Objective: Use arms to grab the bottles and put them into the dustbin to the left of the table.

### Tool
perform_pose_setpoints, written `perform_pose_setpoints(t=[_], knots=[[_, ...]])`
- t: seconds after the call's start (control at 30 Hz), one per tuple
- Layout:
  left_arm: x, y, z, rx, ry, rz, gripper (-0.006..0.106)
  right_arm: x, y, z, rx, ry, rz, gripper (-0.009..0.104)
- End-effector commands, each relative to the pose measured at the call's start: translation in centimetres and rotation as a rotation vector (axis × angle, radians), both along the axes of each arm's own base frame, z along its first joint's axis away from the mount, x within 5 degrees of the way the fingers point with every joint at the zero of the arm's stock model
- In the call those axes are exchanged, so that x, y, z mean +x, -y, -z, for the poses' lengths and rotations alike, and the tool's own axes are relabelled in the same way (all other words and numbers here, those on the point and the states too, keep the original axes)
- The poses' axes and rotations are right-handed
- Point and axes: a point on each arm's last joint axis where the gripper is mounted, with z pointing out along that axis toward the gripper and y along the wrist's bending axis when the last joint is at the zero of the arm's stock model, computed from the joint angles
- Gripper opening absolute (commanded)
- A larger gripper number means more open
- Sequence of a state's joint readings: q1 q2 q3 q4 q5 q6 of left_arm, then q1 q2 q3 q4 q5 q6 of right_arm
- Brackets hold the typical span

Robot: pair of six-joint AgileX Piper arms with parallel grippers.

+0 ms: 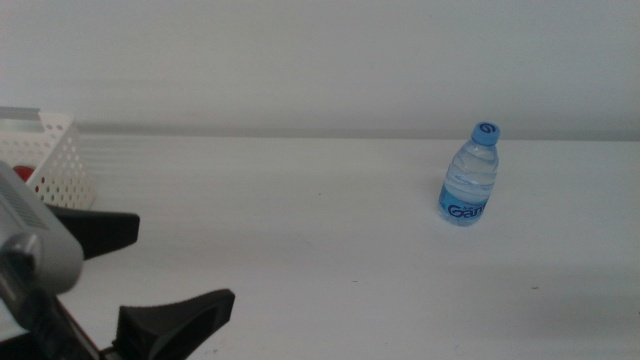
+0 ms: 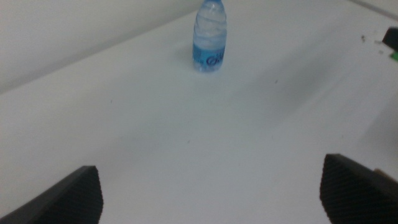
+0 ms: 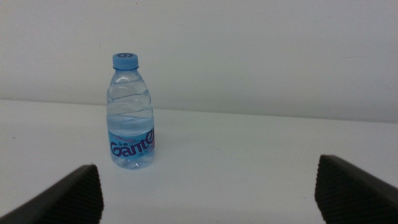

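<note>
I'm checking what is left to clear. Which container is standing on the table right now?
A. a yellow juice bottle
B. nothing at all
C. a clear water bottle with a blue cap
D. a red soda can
C: the clear water bottle stands upright on the white table, alone and ungripped; both tools are open, the left tool far from it.
</note>
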State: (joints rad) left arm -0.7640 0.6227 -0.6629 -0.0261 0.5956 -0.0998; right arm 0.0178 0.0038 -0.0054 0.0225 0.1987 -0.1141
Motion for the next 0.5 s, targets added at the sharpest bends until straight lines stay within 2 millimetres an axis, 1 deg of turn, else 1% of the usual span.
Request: perform_pose_setpoints(t=[0.0,0.1,0.2,0.37,0.47], knots=[[0.0,0.1,-0.3,-0.043,0.025,-0.004,0.094,-0.1,0.1,1.2,-0.018,0.006,0.007,0.091],[0.1,0.1,-0.3,-0.055,0.028,-0.013,0.094,-0.1,0.1,1.2,-0.018,0.006,0.007,0.091],[0.5,-0.4,-0.3,-0.06,0.012,-0.075,0.094,-0.1,0.1,1.2,-0.018,0.006,0.007,0.091],[1.0,-1.1,-0.3,-0.047,0.026,-0.143,0.094,-0.1,0.1,1.2,-0.018,0.006,0.007,0.091],[1.3,-1.4,-0.3,-0.009,0.061,-0.153,0.094,-0.1,0.1,1.2,-0.018,0.006,0.007,0.091]])
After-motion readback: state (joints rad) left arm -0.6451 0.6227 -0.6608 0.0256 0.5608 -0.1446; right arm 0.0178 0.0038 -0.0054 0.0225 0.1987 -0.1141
